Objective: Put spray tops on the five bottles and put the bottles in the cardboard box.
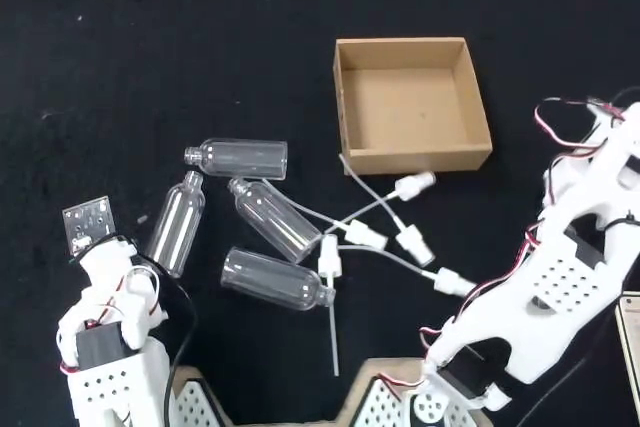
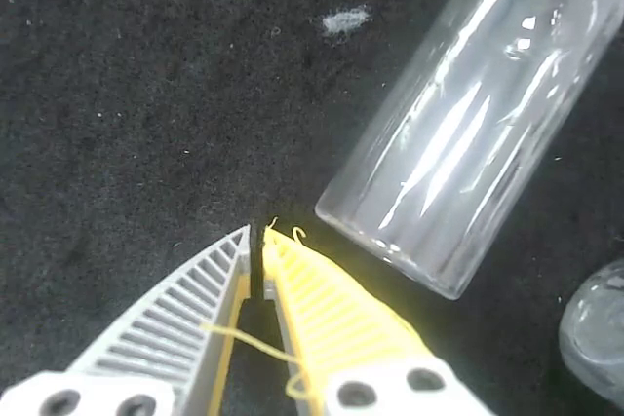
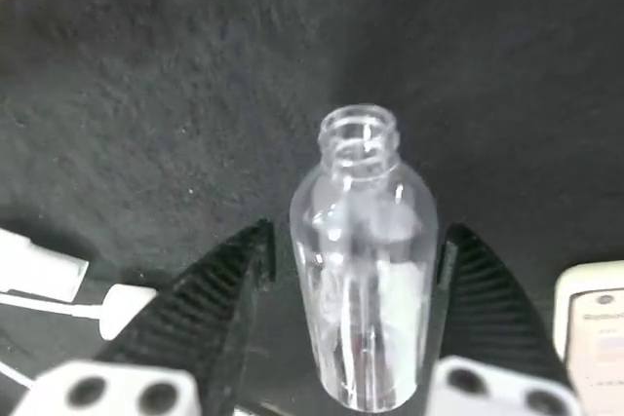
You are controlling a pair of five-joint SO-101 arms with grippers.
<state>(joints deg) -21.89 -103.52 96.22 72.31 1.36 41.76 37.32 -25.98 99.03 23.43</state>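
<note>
The cardboard box (image 1: pixel 415 159), upper middle, is found empty. Four uncapped bottles (image 1: pixel 272 217) are laid left of it. A fifth bottle (image 3: pixel 363 270) is between the open jaws of the right gripper (image 3: pixel 358 236). The spray tops (image 1: pixel 364 235) are scattered loose. The left gripper (image 2: pixel 258 236) is closed on nothing.

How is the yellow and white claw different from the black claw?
The left gripper has white and yellow fingers, the right gripper black ones. The left gripper is shut and empty; the right gripper is open around a clear plastic bottle. Both hang over the black table.
</note>
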